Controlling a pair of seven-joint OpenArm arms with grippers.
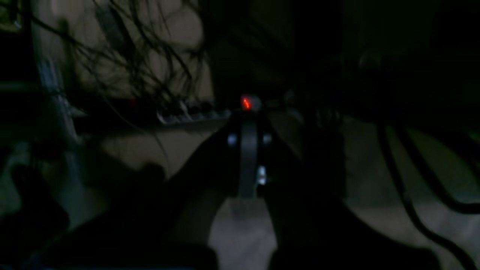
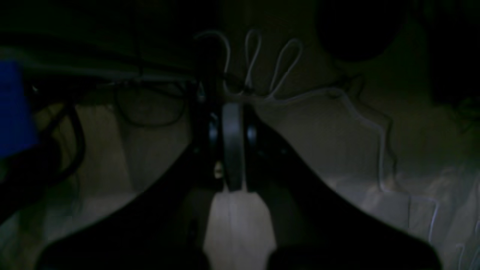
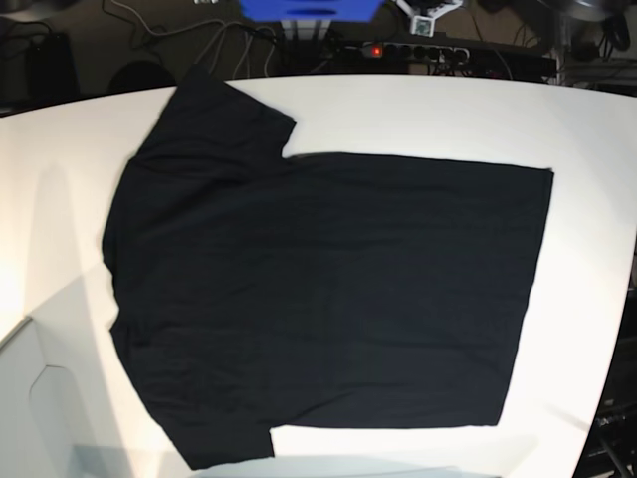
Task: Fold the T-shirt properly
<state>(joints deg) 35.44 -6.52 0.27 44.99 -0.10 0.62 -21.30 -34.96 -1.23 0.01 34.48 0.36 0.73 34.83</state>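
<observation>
The T-shirt [image 3: 318, 299] lies spread flat on the white table [image 3: 587, 149] in the base view, plain black side up, no print showing. Its sleeves are at the left end and its hem runs down the right side. My left gripper appears at the top edge of the base view. In the dark left wrist view my left gripper [image 1: 248, 125] is shut with nothing between its fingers, facing the floor and cables off the table. My right gripper [image 2: 232, 112] is shut and empty too, over a pale floor. The T-shirt is out of both wrist views.
A power strip [image 3: 408, 50] with a red light sits behind the table's far edge, also seen as the power strip [image 1: 195, 114] ahead of the left gripper. Black cables [image 1: 412, 187] and a white cable [image 2: 277, 71] trail there. A blue object [image 3: 309, 8] stands at the back.
</observation>
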